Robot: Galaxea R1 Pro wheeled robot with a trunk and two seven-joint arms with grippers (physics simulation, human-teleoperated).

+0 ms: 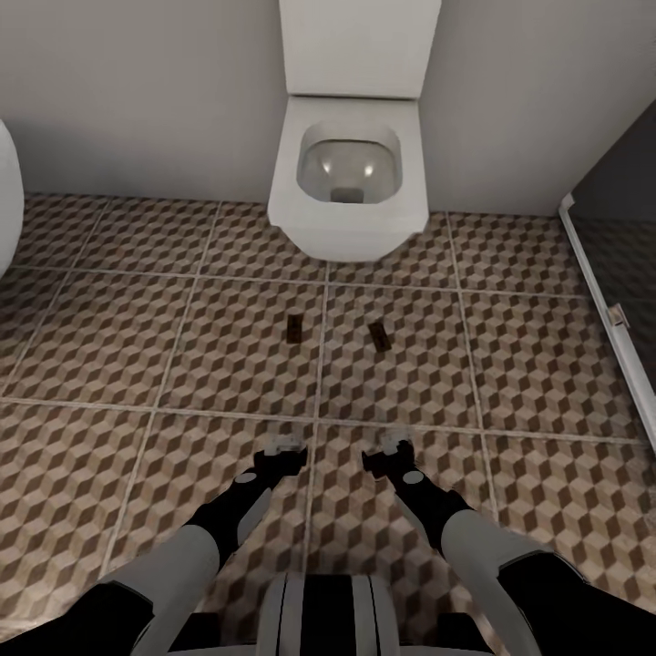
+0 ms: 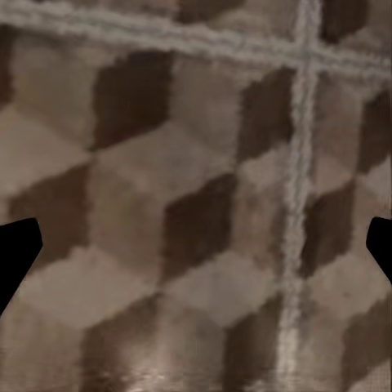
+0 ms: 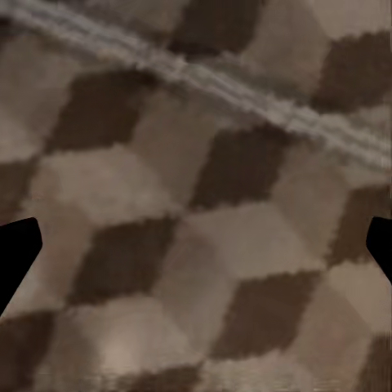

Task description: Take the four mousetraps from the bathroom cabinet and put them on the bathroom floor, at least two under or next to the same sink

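Two small flat dark mousetraps, one at (image 1: pixel 294 329) and one at (image 1: pixel 379 335), lie apart on the cube-patterned brown-beige tiled bathroom floor (image 1: pixel 109 346), in front of the white square toilet (image 1: pixel 349 178). Left gripper (image 1: pixel 281 453) and right gripper (image 1: pixel 390 454) hang low over the floor, jaws spread wide, holding nothing.

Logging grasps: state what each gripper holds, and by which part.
Nothing is held. The left gripper and right gripper are open over the bathroom floor; two mousetraps lie ahead.
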